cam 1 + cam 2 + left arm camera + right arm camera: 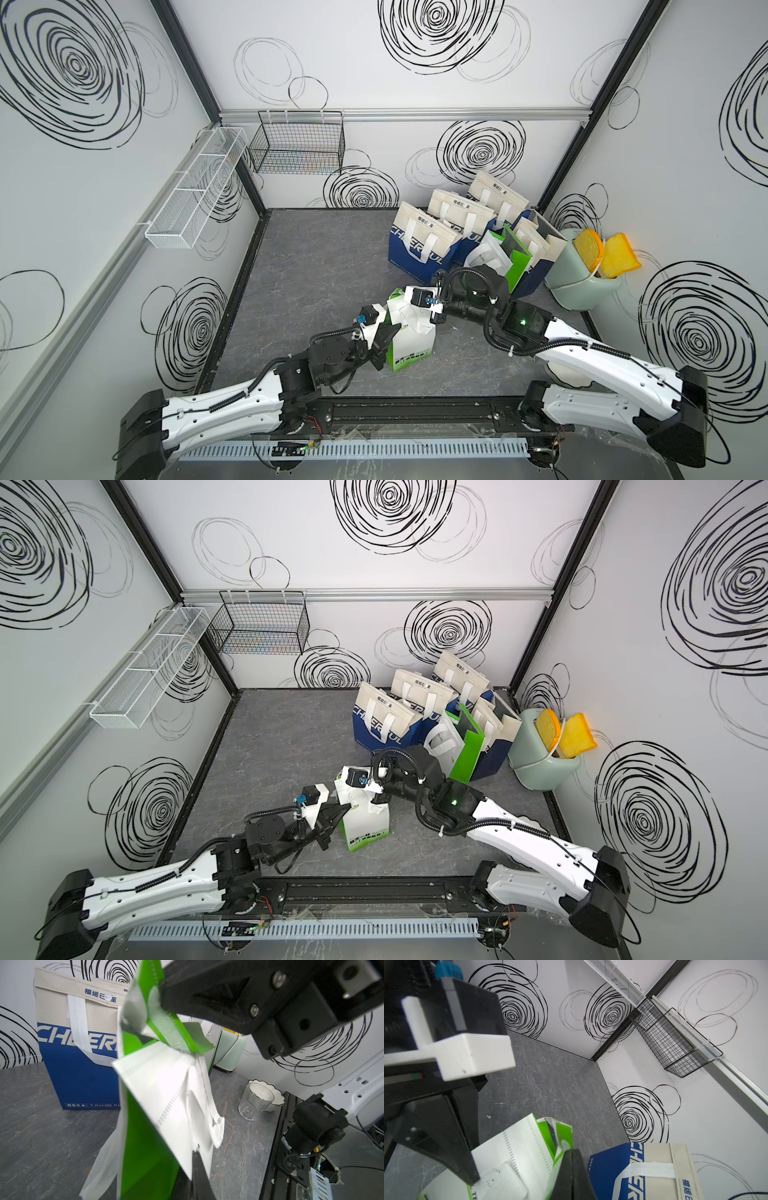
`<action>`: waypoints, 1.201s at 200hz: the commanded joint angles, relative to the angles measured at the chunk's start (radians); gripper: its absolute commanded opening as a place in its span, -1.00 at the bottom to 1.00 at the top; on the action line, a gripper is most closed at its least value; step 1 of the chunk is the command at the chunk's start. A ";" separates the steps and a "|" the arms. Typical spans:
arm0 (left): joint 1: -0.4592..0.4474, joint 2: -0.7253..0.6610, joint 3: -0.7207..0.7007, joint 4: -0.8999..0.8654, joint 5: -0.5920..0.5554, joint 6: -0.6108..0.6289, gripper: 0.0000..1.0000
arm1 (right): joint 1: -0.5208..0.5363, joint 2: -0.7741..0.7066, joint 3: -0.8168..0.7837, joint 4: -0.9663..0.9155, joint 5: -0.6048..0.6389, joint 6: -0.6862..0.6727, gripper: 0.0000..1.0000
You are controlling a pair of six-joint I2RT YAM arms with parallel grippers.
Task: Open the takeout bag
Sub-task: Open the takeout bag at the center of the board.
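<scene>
Bag [411,345] stands upright mid-table [316,270], between both arms. Left gripper [384,334] pinches its left top edge, right gripper [435,313] its right; pulling apart sideways should spread the mouth.

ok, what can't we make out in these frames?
- takeout bag interior: both top views, folded handles and right tool cover the mouth.
- left tool: left wrist view shows one finger clearly; bag panel covers part of the other.
- white bowl: both top views, mostly under the right arm.
- bag's small print: top views, too small.
</scene>
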 commanded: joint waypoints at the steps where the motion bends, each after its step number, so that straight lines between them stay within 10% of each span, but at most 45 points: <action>1: -0.013 -0.013 0.034 -0.030 -0.005 0.012 -1.00 | -0.027 -0.004 0.062 0.050 0.018 -0.038 -1.00; 127: -0.011 -0.009 0.043 -0.054 -0.015 0.015 -1.00 | -0.030 0.000 0.101 -0.052 -0.072 -0.053 -1.00; 170: -0.011 -0.012 0.040 -0.048 -0.015 0.014 -1.00 | -0.029 -0.024 0.100 -0.077 -0.132 -0.059 -0.49; 240: -0.011 -0.015 0.030 -0.030 -0.012 0.011 -1.00 | -0.036 -0.150 0.050 -0.145 -0.129 -0.174 -0.33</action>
